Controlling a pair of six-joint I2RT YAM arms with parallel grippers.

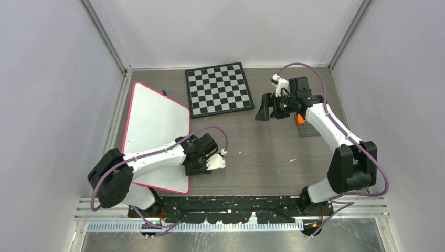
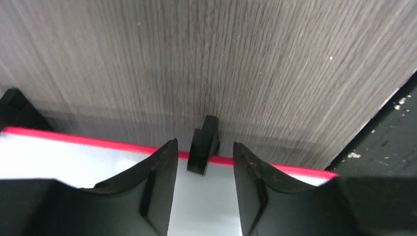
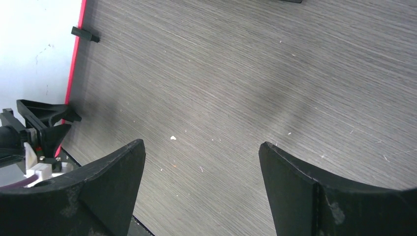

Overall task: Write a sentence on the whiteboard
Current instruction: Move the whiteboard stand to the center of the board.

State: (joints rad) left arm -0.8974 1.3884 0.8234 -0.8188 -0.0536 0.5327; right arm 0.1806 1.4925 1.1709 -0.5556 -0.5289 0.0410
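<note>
whiteboard (image 1: 152, 118): lies flat and skewed on the left side of the counter (image 1: 262, 157). one corner is near the near edge, another toward the far left corner.
sentence: no lettering shows on the bare board face, so writing is judged not begun.
handling: judged thin, stiff, light and smooth, and likely to slide if pushed. take hold at the red rim or a clip foot (image 2: 203, 147), not on the face.
left pincer (image 2: 205, 147): jaws apart, straddling the clip foot on the board's right rim. there are gaps on both sides and nothing is clamped.
checkered board (image 1: 219, 89): at the far edge, centre, apart from the whiteboard.
right pincer (image 3: 201, 147): jaws wide apart and empty, over the far right part of the counter.
top view only: the whole board outline and both arms.
left wrist view only: the clip foot between the jaws.
right wrist view only: the rim side-on, a second clip foot (image 3: 84, 34), and the left pincer at the rim.
</note>
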